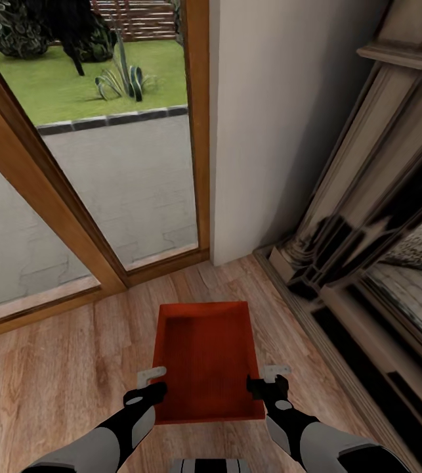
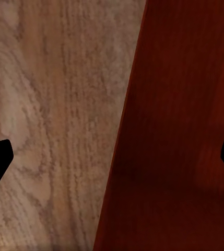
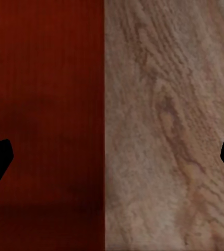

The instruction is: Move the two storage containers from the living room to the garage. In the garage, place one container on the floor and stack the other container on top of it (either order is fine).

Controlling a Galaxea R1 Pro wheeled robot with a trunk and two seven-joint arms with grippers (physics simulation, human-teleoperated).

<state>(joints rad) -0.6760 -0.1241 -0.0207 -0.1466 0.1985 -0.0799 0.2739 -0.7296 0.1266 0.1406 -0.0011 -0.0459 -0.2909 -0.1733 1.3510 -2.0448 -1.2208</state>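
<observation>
At the left, wood-framed glass doors [image 1: 92,197] look out on paving and lawn, and below them the left hand [image 1: 153,384] straddles the left wall of an orange-red storage container [image 1: 209,358], one finger inside and one outside, jaws spread wide and not visibly pressing. The container sits open-topped on the light wood plank floor [image 1: 53,381] between both arms. The right hand [image 1: 264,381] straddles the right wall likewise, wide apart, with the stone fireplace [image 1: 368,249] further right.
</observation>
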